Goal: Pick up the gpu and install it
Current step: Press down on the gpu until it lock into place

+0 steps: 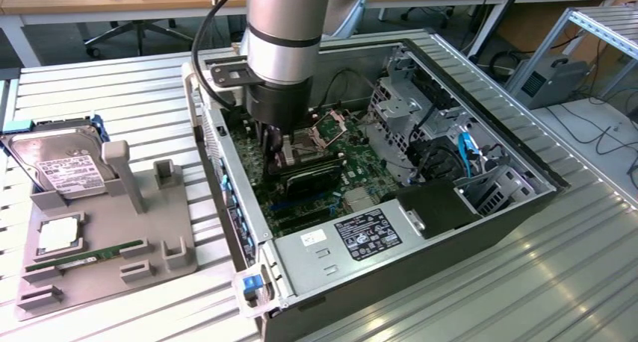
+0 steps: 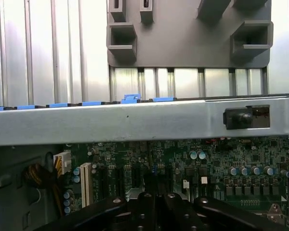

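The gpu [image 1: 302, 179] lies low inside the open case [image 1: 518, 200], a dark block on the motherboard [image 1: 339, 189] near the case's wall on the exterior view's left, directly beneath the gripper [image 1: 274, 144]. The gripper reaches down into the case from the arm [image 1: 284, 36] and sits right above or on the card; its fingers are closed, but whether on the card or on nothing cannot be told. In the wrist view the gripper's black body [image 2: 159, 211] hangs over the green motherboard [image 2: 221, 159] with its slots and capacitors, behind the case's grey rim [image 2: 135, 122]. Outside the case, on the table [image 1: 558, 282], a grey fixture [image 1: 100, 260] holds a hard drive [image 1: 60, 163] at its far edge and a RAM stick [image 1: 85, 257] near its front edge.
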`<state>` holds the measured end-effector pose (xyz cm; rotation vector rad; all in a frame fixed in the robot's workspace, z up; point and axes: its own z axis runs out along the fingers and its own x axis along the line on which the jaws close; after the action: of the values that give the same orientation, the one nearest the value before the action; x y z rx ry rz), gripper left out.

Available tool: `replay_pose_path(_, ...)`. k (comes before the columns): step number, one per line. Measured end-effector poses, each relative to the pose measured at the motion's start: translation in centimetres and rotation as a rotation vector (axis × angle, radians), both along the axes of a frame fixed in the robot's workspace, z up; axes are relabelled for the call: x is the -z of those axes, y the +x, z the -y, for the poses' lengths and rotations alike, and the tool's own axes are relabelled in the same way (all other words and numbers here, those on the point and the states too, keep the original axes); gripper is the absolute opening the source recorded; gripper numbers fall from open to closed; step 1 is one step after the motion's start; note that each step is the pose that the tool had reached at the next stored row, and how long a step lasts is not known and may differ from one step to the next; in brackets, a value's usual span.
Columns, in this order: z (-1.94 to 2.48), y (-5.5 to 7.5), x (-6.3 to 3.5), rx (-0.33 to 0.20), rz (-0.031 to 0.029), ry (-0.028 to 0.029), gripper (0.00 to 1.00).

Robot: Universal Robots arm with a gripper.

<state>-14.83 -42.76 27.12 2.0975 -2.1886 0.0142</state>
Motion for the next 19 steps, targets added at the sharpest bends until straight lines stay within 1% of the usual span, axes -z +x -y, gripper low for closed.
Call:
replay_pose_path(10,0.0,0.2,0.13,0.0,0.0001,-0.0001,0.11)
replay_pose_path(15,0.0,-0.13,0.27,0.0,0.0,-0.0002,0.11)
replay_pose_path(19,0.0,-0.15,0.3,0.0,0.0,0.0,0.11)
